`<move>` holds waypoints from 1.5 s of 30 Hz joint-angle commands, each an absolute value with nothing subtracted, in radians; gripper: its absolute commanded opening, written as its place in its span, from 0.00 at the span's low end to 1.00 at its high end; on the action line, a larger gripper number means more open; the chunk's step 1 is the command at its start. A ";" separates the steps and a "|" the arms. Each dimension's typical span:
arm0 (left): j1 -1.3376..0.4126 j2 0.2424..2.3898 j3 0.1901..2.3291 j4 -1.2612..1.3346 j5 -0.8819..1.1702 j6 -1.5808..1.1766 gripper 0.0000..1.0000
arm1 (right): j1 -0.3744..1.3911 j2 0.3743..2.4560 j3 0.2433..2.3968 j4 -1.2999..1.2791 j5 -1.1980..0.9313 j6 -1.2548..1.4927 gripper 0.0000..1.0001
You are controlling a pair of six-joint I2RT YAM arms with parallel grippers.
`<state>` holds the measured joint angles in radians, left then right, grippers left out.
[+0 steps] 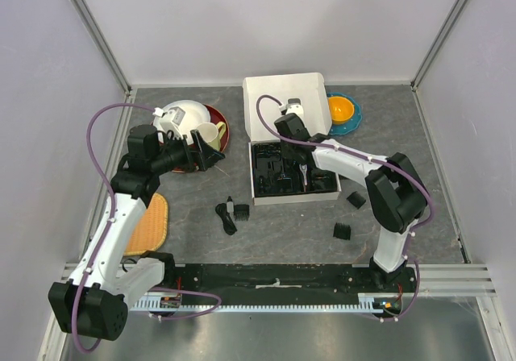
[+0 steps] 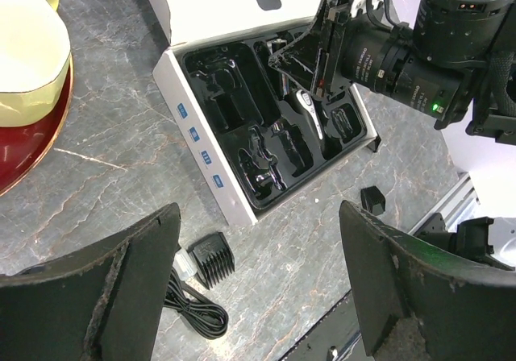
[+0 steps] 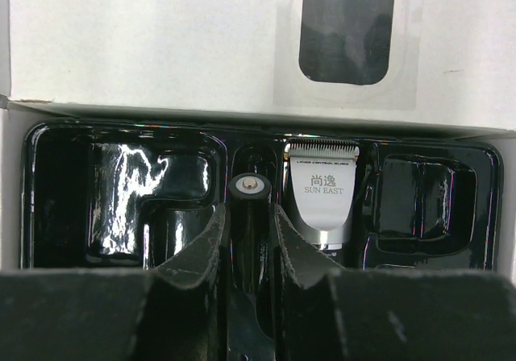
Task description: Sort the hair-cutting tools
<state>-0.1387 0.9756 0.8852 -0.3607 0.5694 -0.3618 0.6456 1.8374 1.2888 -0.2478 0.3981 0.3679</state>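
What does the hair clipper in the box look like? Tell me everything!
The hair clipper has a shiny silver head with fine teeth on top and SUN EAST printed on it. It lies flat in a slot of the black tray, teeth toward the box lid. The right gripper's fingers hide its lower part.

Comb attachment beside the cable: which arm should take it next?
Left. The left pincer is open, empty, on the same side of the box as the comb attachment; the right pincer is over the tray, closed on a thin black tool.
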 commanded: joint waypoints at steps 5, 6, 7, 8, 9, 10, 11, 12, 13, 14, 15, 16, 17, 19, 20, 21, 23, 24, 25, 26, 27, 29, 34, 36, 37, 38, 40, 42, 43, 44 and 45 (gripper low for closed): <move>-0.137 0.974 0.899 -0.345 0.546 -0.339 0.86 | 0.644 1.867 1.279 -0.216 0.388 0.391 0.32; -0.135 0.976 0.899 -0.345 0.545 -0.337 0.86 | 0.644 1.868 1.278 -0.216 0.387 0.391 0.34; -0.135 0.973 0.899 -0.347 0.543 -0.336 0.86 | 0.646 1.870 1.279 -0.216 0.384 0.393 0.36; -0.135 0.974 0.897 -0.348 0.542 -0.334 0.86 | 0.644 1.868 1.279 -0.216 0.382 0.394 0.40; -0.137 0.973 0.897 -0.348 0.538 -0.334 0.86 | 0.644 1.867 1.278 -0.216 0.382 0.394 0.42; -0.137 0.973 0.897 -0.350 0.538 -0.333 0.86 | 0.643 1.862 1.276 -0.216 0.380 0.394 0.44; -0.137 0.973 0.896 -0.351 0.538 -0.333 0.86 | 0.644 1.853 1.278 -0.216 0.382 0.394 0.46; -0.137 0.971 0.896 -0.351 0.535 -0.333 0.86 | 0.644 1.850 1.281 -0.219 0.380 0.396 0.48; -0.137 0.971 0.896 -0.353 0.535 -0.333 0.86 | 0.644 1.841 1.285 -0.221 0.379 0.397 0.49; -0.135 0.969 0.896 -0.351 0.534 -0.333 0.86 | 0.644 1.838 1.287 -0.227 0.380 0.397 0.49; -0.137 0.971 0.896 -0.353 0.534 -0.333 0.86 | 0.644 1.833 1.289 -0.229 0.380 0.396 0.49; -0.135 0.971 0.896 -0.354 0.532 -0.331 0.86 | 0.643 1.827 1.295 -0.230 0.383 0.396 0.49; -0.137 0.968 0.896 -0.354 0.532 -0.333 0.86 | 0.644 1.825 1.298 -0.236 0.383 0.394 0.46; -0.135 0.968 0.896 -0.356 0.531 -0.331 0.86 | 0.643 1.825 1.305 -0.244 0.383 0.393 0.43; -0.137 0.968 0.894 -0.354 0.529 -0.331 0.86 | 0.643 1.827 1.307 -0.251 0.383 0.394 0.39; -0.135 0.968 0.894 -0.356 0.529 -0.331 0.86 | 0.643 1.828 1.307 -0.256 0.382 0.394 0.36; -0.135 0.969 0.894 -0.357 0.526 -0.330 0.86 | 0.643 1.829 1.307 -0.273 0.385 0.402 0.31; -0.135 0.969 0.893 -0.359 0.526 -0.330 0.86 | 0.641 1.827 1.304 -0.276 0.382 0.405 0.30; -0.135 0.969 0.893 -0.359 0.526 -0.330 0.86 | 0.644 1.821 1.296 -0.279 0.380 0.406 0.28; -0.137 0.968 0.893 -0.357 0.525 -0.330 0.86 | 0.643 1.819 1.292 -0.282 0.382 0.411 0.25; -0.135 0.969 0.893 -0.357 0.526 -0.331 0.86 | 0.643 1.818 1.289 -0.285 0.379 0.411 0.23; -0.135 0.971 0.893 -0.357 0.525 -0.331 0.86 | 0.643 1.821 1.281 -0.287 0.371 0.411 0.18; -0.135 0.971 0.891 -0.359 0.526 -0.331 0.85 | 0.643 1.850 1.276 -0.296 0.365 0.408 0.10; -0.135 0.971 0.891 -0.357 0.526 -0.330 0.85 | 0.643 1.856 1.275 -0.298 0.365 0.411 0.08; -0.135 0.971 0.890 -0.359 0.526 -0.331 0.85 | 0.641 1.862 1.275 -0.299 0.362 0.411 0.07; -0.135 0.971 0.890 -0.359 0.525 -0.330 0.85 | 0.641 1.864 1.276 -0.301 0.362 0.411 0.07; -0.135 0.971 0.888 -0.357 0.525 -0.331 0.85 | 0.638 1.871 1.275 -0.301 0.361 0.411 0.05; -0.135 0.971 0.888 -0.357 0.525 -0.333 0.85 | 0.637 1.876 1.276 -0.304 0.353 0.410 0.05; -0.135 0.971 0.888 -0.359 0.525 -0.333 0.85 | 0.637 1.882 1.276 -0.305 0.350 0.410 0.05; -0.135 0.971 0.888 -0.357 0.526 -0.331 0.85 | 0.635 1.882 1.276 -0.305 0.347 0.410 0.05; -0.135 0.971 0.888 -0.359 0.525 -0.331 0.85 | 0.635 1.885 1.278 -0.307 0.341 0.408 0.04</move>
